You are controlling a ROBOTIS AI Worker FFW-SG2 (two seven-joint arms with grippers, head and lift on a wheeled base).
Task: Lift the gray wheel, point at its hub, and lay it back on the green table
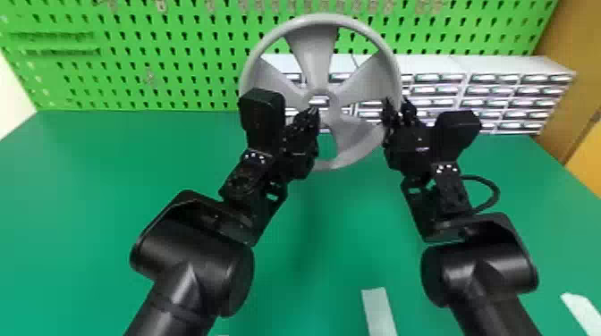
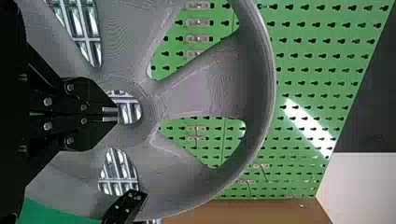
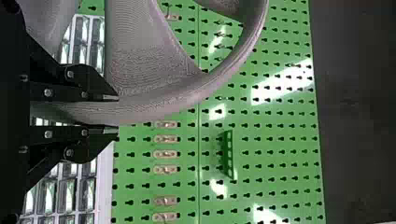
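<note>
Along the far edge of the green table (image 1: 89, 178), toward its right corner, drawer cabinets (image 1: 510, 65) are lined up, their contents indistinct. Above the table, the gray wheel (image 1: 313, 49) is held upright, its rim pinched by the right gripper (image 1: 396, 107). The left gripper (image 1: 314, 111), fingertips pressed together, is aimed at the hub (image 2: 148, 105).

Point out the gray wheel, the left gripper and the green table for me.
Gray wheel (image 1: 313, 49): head view, on its upper spoke.
Left gripper (image 2: 110, 114): left wrist view, midway between its fingertips.
Green table (image 1: 89, 178): head view, on the bare top, toward the left side.
</note>
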